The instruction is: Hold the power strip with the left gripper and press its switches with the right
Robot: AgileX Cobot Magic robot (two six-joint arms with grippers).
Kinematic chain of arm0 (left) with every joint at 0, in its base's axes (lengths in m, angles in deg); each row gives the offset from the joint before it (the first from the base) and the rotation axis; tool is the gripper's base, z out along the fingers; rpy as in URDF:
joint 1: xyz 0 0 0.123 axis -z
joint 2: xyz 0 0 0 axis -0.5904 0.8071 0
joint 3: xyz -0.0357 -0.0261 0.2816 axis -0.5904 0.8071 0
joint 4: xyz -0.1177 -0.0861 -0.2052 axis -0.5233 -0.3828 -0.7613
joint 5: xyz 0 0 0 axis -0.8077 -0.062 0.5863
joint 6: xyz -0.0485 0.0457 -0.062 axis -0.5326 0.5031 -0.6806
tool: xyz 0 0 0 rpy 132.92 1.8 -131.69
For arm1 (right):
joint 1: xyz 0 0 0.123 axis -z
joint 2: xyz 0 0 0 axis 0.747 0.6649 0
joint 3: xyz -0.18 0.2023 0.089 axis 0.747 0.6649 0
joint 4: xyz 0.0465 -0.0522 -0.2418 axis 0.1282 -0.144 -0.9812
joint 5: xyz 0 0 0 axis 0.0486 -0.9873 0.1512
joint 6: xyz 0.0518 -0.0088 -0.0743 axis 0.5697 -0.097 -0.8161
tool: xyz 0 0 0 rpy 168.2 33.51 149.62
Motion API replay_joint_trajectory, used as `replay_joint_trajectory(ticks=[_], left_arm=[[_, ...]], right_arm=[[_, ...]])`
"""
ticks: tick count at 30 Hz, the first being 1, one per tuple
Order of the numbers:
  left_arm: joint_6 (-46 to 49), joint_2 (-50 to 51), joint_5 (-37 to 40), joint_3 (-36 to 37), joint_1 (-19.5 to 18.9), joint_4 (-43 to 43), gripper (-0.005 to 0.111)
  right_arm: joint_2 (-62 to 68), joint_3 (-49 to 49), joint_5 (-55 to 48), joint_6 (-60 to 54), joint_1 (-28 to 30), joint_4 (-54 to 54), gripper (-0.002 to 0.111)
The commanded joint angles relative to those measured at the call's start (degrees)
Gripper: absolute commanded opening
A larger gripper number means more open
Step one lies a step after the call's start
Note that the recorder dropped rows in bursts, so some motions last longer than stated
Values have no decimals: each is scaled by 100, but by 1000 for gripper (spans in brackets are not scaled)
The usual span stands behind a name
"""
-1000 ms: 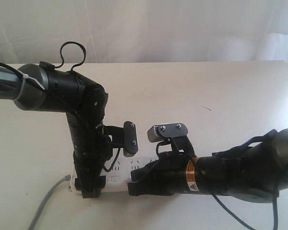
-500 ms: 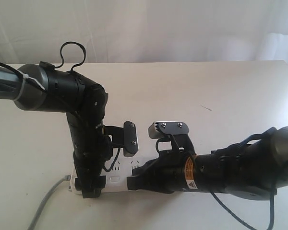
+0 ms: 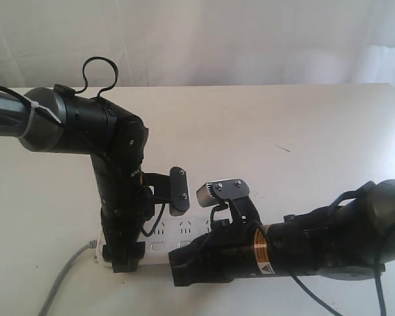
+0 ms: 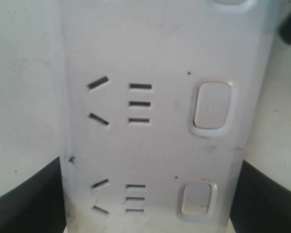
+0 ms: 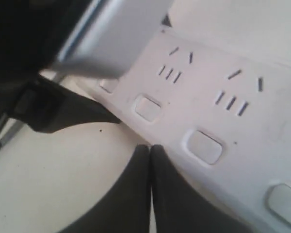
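Power strip (image 3: 184,228): flat on the table (image 3: 296,118). Its cord (image 3: 60,284) end sits between the left gripper's jaws and the rest runs under the right arm.
Left gripper (image 3: 123,259): clamped across the strip's width, one black jaw on each long edge in our wrist view.
Right gripper (image 5: 150,148): jaws pressed together, nothing between them. The tip sits at the strip's near edge, just short of the button row.
Switches (image 5: 148,108): the nearest two lie just beyond the tip, and we see none under it.
Strip rim: if we press from here, we likely hit rim or table and get no click.
Free end: we hold one end only, so an off-centre push could tilt or swing the strip out of the clamp.
Camera module (image 3: 178,191) and grey camera box (image 3: 222,191): near each other but apart. Shifting the right gripper toward the left one risks a knock.
Table room: wide open beyond both grippers, with the edges well away. We judge lift-and-reposition safest.
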Motion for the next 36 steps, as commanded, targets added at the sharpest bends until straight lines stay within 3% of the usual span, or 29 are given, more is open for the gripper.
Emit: replay_joint_trajectory(ticks=[1, 10, 16, 19, 36], left_arm=[[-66, -52, 171, 33, 32, -187, 0], [127, -43, 180, 295, 32, -96, 0], [127, -43, 100, 373, 32, -96, 0], [127, -43, -55, 373, 32, -96, 0], [43, -43, -36, 373, 32, -184, 0]], right_arm=[[51, 87, 469, 86, -20, -240, 0], [-1058, 95, 93, 193, -20, -984, 0], [-2547, 626, -1611, 247, -20, -1068, 0], [-2937, 788, -1711, 235, -20, -1068, 0], [-2014, 788, -1278, -595, -20, 507, 0]])
